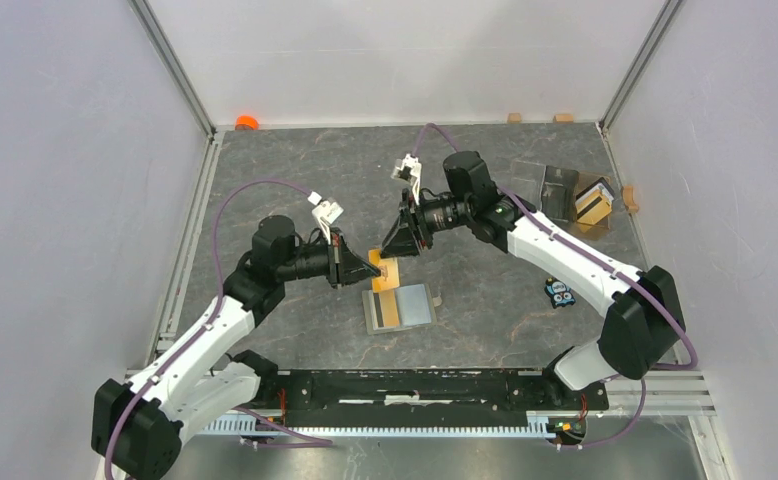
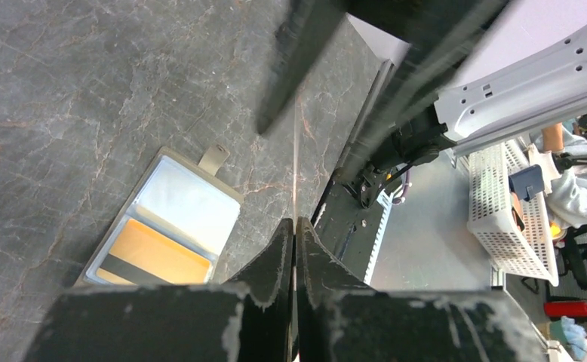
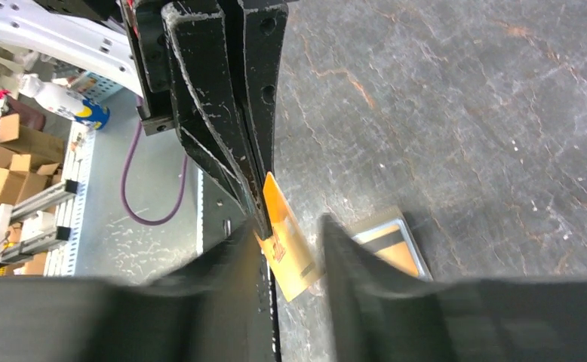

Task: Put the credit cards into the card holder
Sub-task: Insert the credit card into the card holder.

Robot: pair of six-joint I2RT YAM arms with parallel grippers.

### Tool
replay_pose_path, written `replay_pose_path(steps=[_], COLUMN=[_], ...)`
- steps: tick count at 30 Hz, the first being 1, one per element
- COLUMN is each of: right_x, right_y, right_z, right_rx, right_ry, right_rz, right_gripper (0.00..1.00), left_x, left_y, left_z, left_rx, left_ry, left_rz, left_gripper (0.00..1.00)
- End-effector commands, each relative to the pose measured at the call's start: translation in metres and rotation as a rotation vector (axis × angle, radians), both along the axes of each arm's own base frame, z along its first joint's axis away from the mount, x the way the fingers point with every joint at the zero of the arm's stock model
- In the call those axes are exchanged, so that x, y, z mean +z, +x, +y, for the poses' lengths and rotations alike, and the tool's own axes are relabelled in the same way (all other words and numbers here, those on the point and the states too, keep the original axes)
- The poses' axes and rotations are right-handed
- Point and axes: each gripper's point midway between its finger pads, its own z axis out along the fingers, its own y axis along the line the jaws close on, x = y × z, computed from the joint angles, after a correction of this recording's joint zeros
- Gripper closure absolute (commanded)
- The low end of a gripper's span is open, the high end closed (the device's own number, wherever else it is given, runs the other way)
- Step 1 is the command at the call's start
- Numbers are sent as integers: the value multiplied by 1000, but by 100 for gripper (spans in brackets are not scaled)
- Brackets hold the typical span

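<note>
The open olive-khaki card holder (image 1: 417, 305) lies flat on the dark table with one orange credit card (image 1: 385, 310) in its left half. It also shows in the left wrist view (image 2: 185, 197) and the right wrist view (image 3: 396, 226). My left gripper (image 1: 373, 268) is shut on a second orange card (image 1: 387, 272), held on edge just above the holder's far side; in the left wrist view this gripper (image 2: 295, 223) shows it edge-on. My right gripper (image 1: 397, 250) is open, and in the right wrist view (image 3: 287, 230) its fingers straddle that card (image 3: 290, 253) without closing on it.
A clear plastic box (image 1: 555, 185) with a dark compartment holding tan cards (image 1: 595, 203) stands at the back right. A small blue-black object (image 1: 559, 293) lies right of the holder. An orange cap (image 1: 246, 122) and small wooden blocks (image 1: 514, 117) sit along the back wall.
</note>
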Motion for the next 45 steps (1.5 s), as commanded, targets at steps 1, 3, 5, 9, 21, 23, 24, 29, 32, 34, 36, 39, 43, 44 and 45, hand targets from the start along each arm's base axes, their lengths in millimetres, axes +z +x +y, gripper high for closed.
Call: replay_pose_path(steps=[1, 3, 5, 9, 21, 23, 24, 29, 32, 34, 36, 39, 43, 44, 45], right_x=[-18, -33, -52, -99, -174, -178, -180, -189, -193, -195, -198, -202, -205, -206, -206], right_y=[12, 25, 37, 51, 35, 32, 31, 23, 18, 16, 13, 11, 9, 9, 9], right_z=[-10, -21, -36, -74, -102, -100, -100, -104, -105, -106, -106, -107, -112, -115, -116], right_rx=[-100, -207, -325, -573, -725, -718, -715, -713, -710, -710, -705, -701, -712, -717, -720], right_ry=[-91, -161, -244, -413, -713, -731, -739, -784, -791, -795, -800, -816, -846, -855, -862], right_rz=[-46, -69, -76, -47, -45, -40, -37, -31, -20, -15, -9, -2, -12, -13, -17], right_gripper=[43, 35, 32, 33, 46, 49, 50, 52, 53, 56, 61, 65, 65, 65, 65], left_x=[-5, -20, -39, -75, -129, -136, -140, -152, -157, -159, -162, -165, -167, -168, -169], left_y=[2, 7, 15, 20, 20, 19, 19, 14, 11, 9, 8, 5, 4, 4, 3], left_z=[-2, 0, 5, 5, -13, -12, -12, -9, -9, -8, -9, -9, -10, -10, -10], left_rx=[23, 68, 145, 220, 237, 244, 247, 257, 254, 250, 242, 232, 224, 220, 217], left_ry=[-33, -8, 31, 51, 35, 47, 54, 78, 88, 96, 104, 109, 116, 118, 120], left_rz=[43, 94, 164, 328, 551, 575, 587, 633, 649, 662, 675, 691, 700, 702, 707], left_gripper=[98, 98, 98, 98, 98, 98, 98, 98, 98, 98, 98, 98, 98, 98, 98])
